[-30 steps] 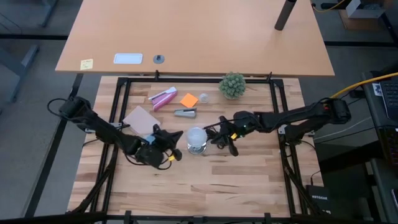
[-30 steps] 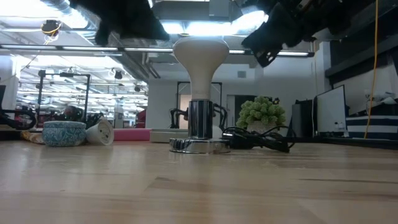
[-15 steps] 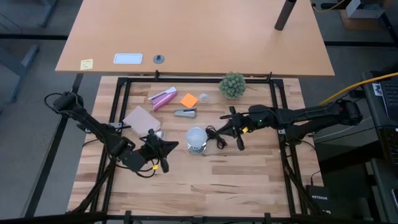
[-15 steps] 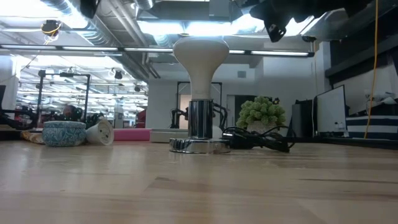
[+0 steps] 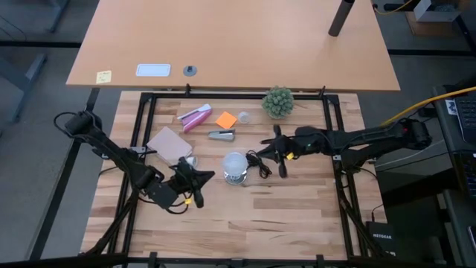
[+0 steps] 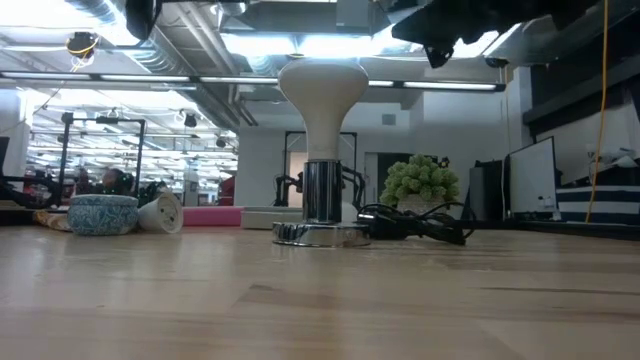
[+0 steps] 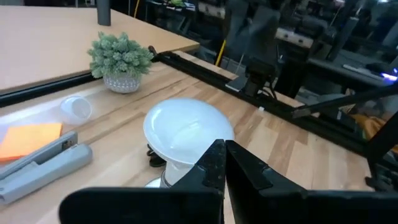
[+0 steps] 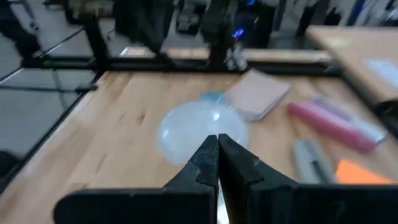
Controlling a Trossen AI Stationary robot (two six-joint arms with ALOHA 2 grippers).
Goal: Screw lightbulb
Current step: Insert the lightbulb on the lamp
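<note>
One bulb [image 6: 322,90] stood upright mid-counter [image 5: 245,216], dome up, base down in the socket [image 6: 322,212]. Both grippers were closed and empty: the left gripper [image 5: 196,183] just left of it, the right gripper [image 5: 274,151] right and slightly farther back.

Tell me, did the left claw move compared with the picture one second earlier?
Yes. In the high view the left claw, shut, has drawn back from the lightbulb, which stands upright in its socket, toward the table's near left.
</note>
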